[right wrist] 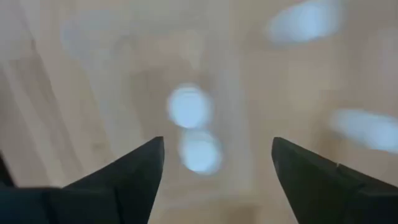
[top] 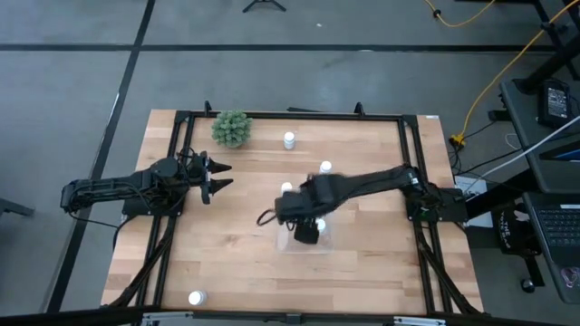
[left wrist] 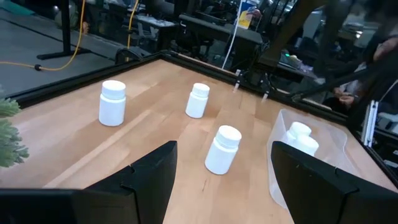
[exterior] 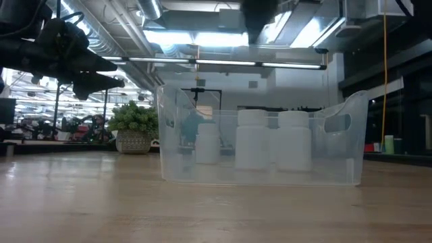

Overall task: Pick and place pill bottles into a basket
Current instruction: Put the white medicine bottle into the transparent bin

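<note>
The right gripper (top: 308, 234) hangs over the basket (exterior: 351, 145) near the table's (top: 236, 263) middle, its fingers (right wrist: 134, 168) spread apart and holding nothing. Two bottles (exterior: 253, 138) stand upright inside the basket, side by side (a third shape behind the wall is too hazy to place). The left gripper (top: 217, 177) waits above the table's left side, fingers (left wrist: 155, 171) apart and empty. Three more bottles (top: 289, 139) stand on the bare wood between the basket and the far edge, and one (top: 194, 297) near the front edge. A plant (top: 232, 128) sits by the far edge.
</note>
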{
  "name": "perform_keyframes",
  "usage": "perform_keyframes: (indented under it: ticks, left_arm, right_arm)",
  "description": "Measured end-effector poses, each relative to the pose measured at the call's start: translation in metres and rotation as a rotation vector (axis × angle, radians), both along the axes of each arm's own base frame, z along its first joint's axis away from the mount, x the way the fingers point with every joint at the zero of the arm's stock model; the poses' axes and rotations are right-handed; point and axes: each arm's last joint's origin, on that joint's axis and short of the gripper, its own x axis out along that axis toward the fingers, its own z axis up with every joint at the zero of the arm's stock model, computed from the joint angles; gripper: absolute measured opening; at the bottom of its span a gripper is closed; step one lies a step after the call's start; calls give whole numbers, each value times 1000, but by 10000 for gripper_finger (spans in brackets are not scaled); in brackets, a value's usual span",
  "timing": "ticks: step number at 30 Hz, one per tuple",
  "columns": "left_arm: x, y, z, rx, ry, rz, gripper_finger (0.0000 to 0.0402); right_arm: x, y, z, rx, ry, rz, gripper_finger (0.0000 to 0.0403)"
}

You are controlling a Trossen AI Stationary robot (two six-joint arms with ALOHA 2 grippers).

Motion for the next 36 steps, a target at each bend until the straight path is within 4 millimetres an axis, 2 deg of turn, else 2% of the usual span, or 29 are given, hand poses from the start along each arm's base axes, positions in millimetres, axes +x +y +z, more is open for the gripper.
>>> perform_keyframes:
  ticks: [1, 3, 5, 7, 10, 12, 15, 20, 23, 29, 33, 36]
  left_arm:
    - [0, 0, 0, 6, 2, 0, 253]
    - [0, 0, 0, 15, 3, 5, 253]
    - [0, 0, 0, 15, 5, 7, 253]
    - [1, 1, -1, 11, 10, 20, 253]
    - [1, 1, -2, 16, 22, 34, 253]
    - [2, 2, -2, 15, 33, 50, 253]
    - [2, 3, -2, 17, 32, 79, 253]
    - [2, 4, -2, 15, 29, 136, 253]
    - [1, 5, -2, 8, 23, 164, 253]
    - [1, 6, -1, -54, -1, 192, 253]
    - [1, 6, -1, -94, -15, 196, 253]
    - [1, 6, -1, -107, -19, 198, 253]
  right_arm:
    - [-6, -3, 17, -18, -90, -6, 290]
    - [-31, -11, 49, -42, -216, -42, 285]
    - [-64, -22, 87, -89, -359, -140, 281]
    - [-103, -33, 114, -195, -409, -218, 279]
    - [-142, -45, 144, -350, -536, -261, 279]
    - [-161, -56, 158, -395, -579, -244, 279]
    - [-182, -78, 165, -419, -561, -247, 279]
    - [-197, -115, 148, -338, -474, -190, 279]
    - [-193, -134, 126, -244, -486, -119, 279]
    - [-166, -163, 61, -127, -480, -32, 279]
    - [-153, -179, 10, -88, -399, -43, 279]
    - [-146, -189, -17, -74, -350, -68, 279]
